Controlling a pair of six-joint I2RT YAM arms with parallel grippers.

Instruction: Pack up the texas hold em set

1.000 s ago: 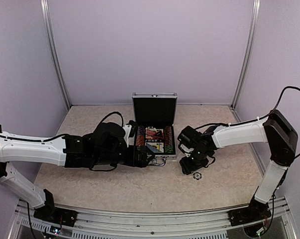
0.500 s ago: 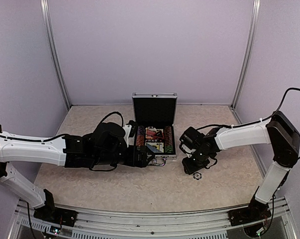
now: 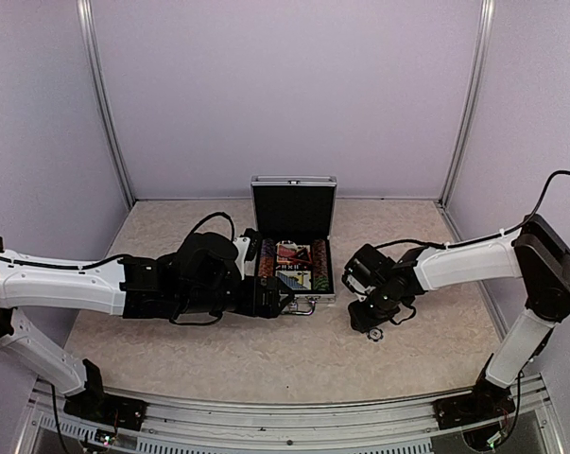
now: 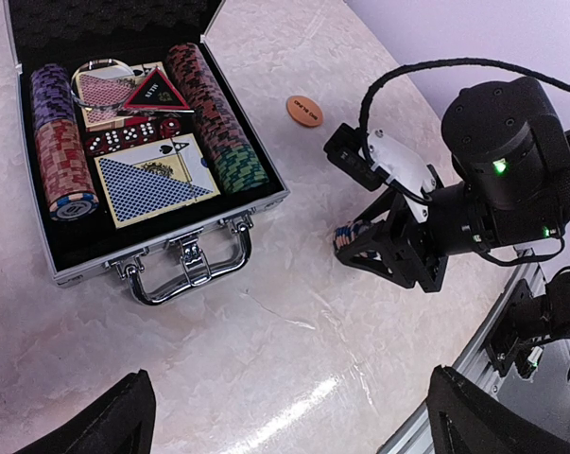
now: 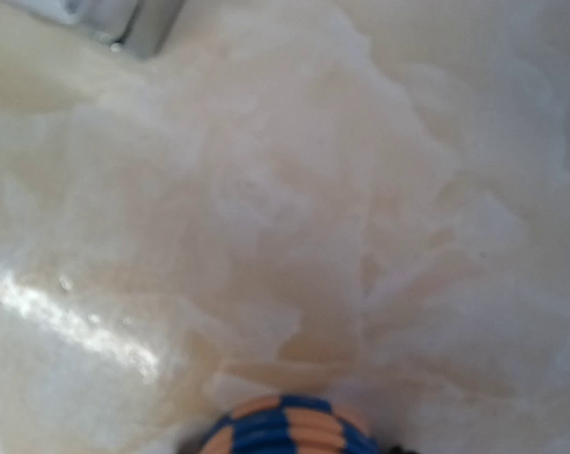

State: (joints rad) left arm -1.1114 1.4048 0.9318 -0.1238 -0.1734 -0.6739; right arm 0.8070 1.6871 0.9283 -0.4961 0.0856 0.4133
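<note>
Your right pincer (image 4: 346,248) has dropped over the round, ribbed, striped chips (image 5: 289,427), grip unclear; left pincer (image 4: 294,421) spread wide.

Top camera is looking down from high behind, over the whole table (image 3: 171,350). Left wrist is facing the case (image 4: 86,267) and right gripper (image 4: 353,248) at mid-range, both shared with top. Right wrist is hugging the table.

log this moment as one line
left gripper: open, near open ribbed silver aluminium case | right gripper: at blue-and-orange striped poker chips, grip unclear | orange round disc: on table
</note>
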